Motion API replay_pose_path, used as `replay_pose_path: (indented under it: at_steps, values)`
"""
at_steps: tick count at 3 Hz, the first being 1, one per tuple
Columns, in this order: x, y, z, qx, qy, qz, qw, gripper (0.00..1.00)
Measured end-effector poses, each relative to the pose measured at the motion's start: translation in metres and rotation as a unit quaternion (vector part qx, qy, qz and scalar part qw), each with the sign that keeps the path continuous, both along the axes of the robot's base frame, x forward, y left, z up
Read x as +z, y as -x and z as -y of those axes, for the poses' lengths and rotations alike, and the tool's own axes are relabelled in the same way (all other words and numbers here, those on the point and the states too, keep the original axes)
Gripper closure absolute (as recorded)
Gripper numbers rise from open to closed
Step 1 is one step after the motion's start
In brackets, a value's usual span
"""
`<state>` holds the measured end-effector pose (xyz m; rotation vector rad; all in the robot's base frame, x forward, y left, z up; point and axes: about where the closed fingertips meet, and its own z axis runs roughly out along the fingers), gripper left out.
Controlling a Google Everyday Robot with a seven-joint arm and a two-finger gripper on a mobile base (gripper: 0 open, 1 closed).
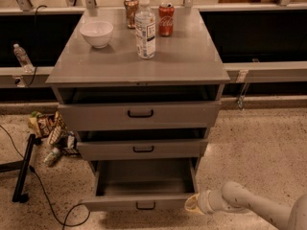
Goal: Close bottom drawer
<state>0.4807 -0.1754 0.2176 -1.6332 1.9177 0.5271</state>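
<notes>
Gripper: pale, yellowish tip on a white arm that enters from 4 o'clock. It sits at 5 o'clock in the view, low over the floor, at the right front corner of the bottom drawer and touching or just short of it. It is closed.

Bottom drawer: lowest of three in a grey metal cabinet, at 6 o'clock. It is pulled well out so its inner floor shows, and a small black handle sits mid-front.

Middle drawer: directly above, slightly out, black handle.

Top drawer: taller front, slightly out, black handle.

Cabinet top, upright items:
- Water bottle, clear, white cap, near centre.
- White bowl, at 9 o'clock from the bottle.
- Red Coca-Cola can, at 1 o'clock from the bottle.
- Brown can, at 11 o'clock from the bottle.

Speckled floor, at 9 o'clock from the cabinet: snack packets in a heap, a black stand leg and a black cable.
</notes>
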Motion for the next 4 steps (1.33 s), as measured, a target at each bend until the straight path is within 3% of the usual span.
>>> replay_pose_path:
  at_steps: [2, 3, 4]
  values:
    - [-0.037, -0.010, -0.007, 0.002, 0.001, 0.038, 0.9993, 1.00]
    - [-0.047, -0.018, -0.016, -0.005, 0.002, 0.083, 0.9965, 1.00]
    - [-0.053, -0.032, -0.019, -0.030, 0.013, 0.132, 0.9908, 1.00]
